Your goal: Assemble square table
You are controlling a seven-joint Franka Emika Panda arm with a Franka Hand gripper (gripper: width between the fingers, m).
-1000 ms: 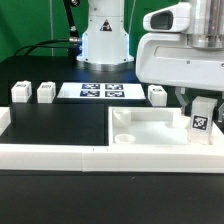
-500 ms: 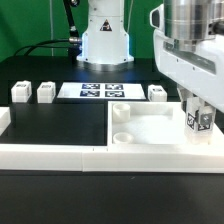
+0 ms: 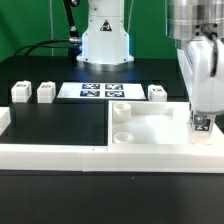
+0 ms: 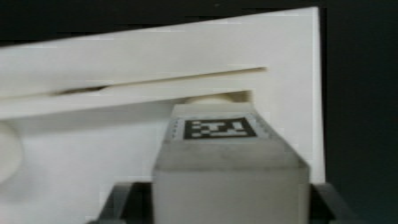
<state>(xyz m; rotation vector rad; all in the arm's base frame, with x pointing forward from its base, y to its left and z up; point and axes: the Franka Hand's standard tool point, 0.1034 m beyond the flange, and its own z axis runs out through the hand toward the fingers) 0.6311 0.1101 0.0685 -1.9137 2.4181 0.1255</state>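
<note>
A small white leg (image 3: pixel 203 122) is gripped by its sides between the jaws, which are set narrow around it. It is held upright over the part of the square slab (image 3: pixel 150 128) toward the exterior view's right, near a corner. Whether its lower end touches the slab cannot be told. The slab is seen lying flat on the black table (image 3: pixel 60 118), with its front edge against the low white wall (image 3: pixel 50 152). In the wrist view the leg's black-and-white tag (image 4: pixel 221 128) is shown close up, with a dark finger (image 4: pixel 125 202) at each flank and the slab's raised rim (image 4: pixel 143 85) just beyond. Only the exterior view shows the other three legs. Two (image 3: pixel 20 92) (image 3: pixel 45 92) are standing at that view's left and one (image 3: pixel 157 93) just behind the slab, with the marker board (image 3: pixel 100 91) between them. Two round bumps (image 3: pixel 120 112) (image 3: pixel 122 135) are also seen there, on the slab's left side. Bare table is left open to the left of the slab, bounded in front by the wall.
</note>
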